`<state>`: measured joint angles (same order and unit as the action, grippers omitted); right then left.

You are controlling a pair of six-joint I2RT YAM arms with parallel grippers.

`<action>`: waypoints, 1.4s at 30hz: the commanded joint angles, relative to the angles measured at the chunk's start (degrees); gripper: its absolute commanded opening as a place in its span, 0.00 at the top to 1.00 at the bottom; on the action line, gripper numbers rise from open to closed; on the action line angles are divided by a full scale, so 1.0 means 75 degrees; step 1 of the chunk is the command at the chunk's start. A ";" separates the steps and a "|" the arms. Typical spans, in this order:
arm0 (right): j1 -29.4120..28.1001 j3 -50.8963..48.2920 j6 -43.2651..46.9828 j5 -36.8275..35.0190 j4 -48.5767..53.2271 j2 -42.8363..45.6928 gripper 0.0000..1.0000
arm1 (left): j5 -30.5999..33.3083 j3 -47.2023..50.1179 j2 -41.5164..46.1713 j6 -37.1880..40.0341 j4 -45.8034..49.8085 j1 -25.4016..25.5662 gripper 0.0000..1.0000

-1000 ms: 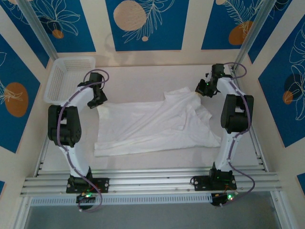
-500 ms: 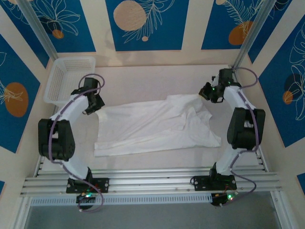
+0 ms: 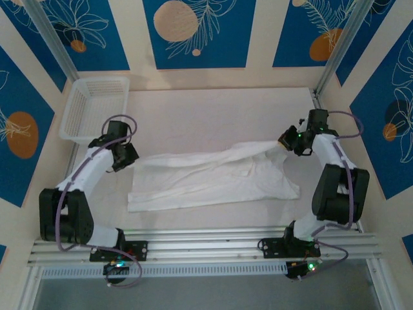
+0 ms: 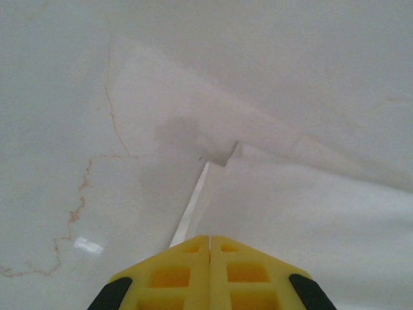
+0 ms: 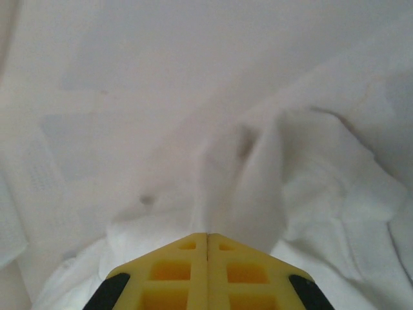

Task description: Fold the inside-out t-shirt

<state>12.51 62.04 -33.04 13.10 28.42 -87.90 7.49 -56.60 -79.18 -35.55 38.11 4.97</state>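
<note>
The thin white wrinkly t-shirt [image 3: 213, 175] lay on the table [image 3: 213, 110], stretched from nine to three o'clock; left gripper [image 3: 132, 157] and right gripper [image 3: 284, 138] were clamped, apparently on its ends, to hold it taut

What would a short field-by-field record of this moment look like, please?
left gripper: shut on the t-shirt at its far left corner
right gripper: shut on bunched cloth at the far right end
t-shirt state: white, wrinkled, spread on the table, far edge drawn taut between the two grips
basket: white mesh, far left corner, apart from the t-shirt
fold: not yet made
</note>
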 commanded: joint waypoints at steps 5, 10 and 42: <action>0.0276 -0.1535 -0.0254 -0.0055 -0.0204 0.0586 1.00 | -0.0900 0.1281 0.0975 -0.0036 -0.0115 -0.0112 1.00; 0.0387 -0.1842 -0.0119 -0.0049 -0.0388 -0.0200 1.00 | -0.0805 0.1954 0.0541 -0.0085 -0.0353 -0.0112 1.00; -0.1700 0.2767 0.0880 -0.2068 0.1743 -0.3446 0.51 | -0.0827 0.0914 0.0878 0.0509 -0.1332 0.2422 0.54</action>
<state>0.27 81.32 -28.23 2.33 37.12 -113.06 0.62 -48.07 -72.16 -32.75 27.88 22.46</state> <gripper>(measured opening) 0.490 0.455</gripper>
